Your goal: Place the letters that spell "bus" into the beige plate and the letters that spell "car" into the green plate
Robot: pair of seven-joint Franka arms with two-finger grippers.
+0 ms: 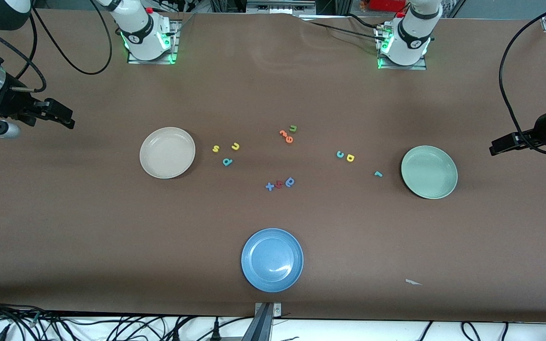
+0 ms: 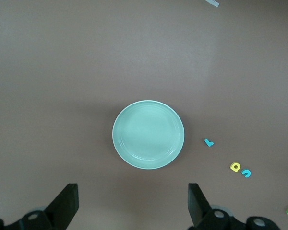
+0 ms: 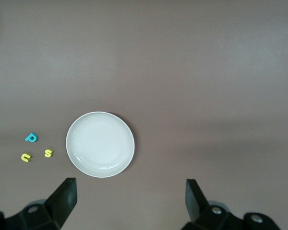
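Observation:
The beige plate [image 1: 167, 152] [image 3: 100, 144] lies empty toward the right arm's end. Beside it are the yellow "s" [image 1: 215, 148] [image 3: 48, 153], yellow "u" [image 1: 235, 146] [image 3: 26, 157] and teal "b" [image 1: 227, 162] [image 3: 31, 138]. The green plate [image 1: 429, 171] [image 2: 148, 134] lies empty toward the left arm's end, with the teal "r" [image 1: 378, 174] [image 2: 209, 142], yellow "a" [image 1: 350, 158] [image 2: 235, 166] and teal "c" [image 1: 340, 154] [image 2: 246, 173] beside it. My right gripper [image 1: 70, 119] [image 3: 131, 201] hangs open over bare table at its end. My left gripper [image 1: 493, 147] [image 2: 133, 203] is open too, empty, at the other end.
A blue plate [image 1: 272, 259] sits near the front edge at mid-table. Orange letters [image 1: 286, 136] and a green "u" [image 1: 293, 128] lie in the middle, with blue and red pieces [image 1: 280, 183] nearer the camera. A white scrap [image 1: 413, 282] lies near the front edge.

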